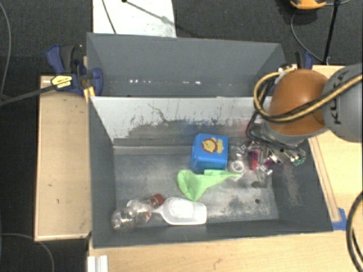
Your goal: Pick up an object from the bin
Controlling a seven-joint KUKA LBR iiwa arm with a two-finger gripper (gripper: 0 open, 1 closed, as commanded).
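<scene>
My gripper (pixel 253 162) hangs low in the right half of the bin, just right of a blue block (pixel 209 152) with a yellow face printed on its top. A floppy green piece (pixel 198 182) lies in front of the block, and its thin right tip reaches up to the gripper's left side. Whether the gripper touches that tip I cannot tell. Nothing can be seen held in the gripper.
A white scoop (pixel 182 211) lies near the bin's front wall. Left of it is a clear plastic bottle (pixel 133 213) with a red cap. The arm's orange dome and cables hang over the bin's right wall.
</scene>
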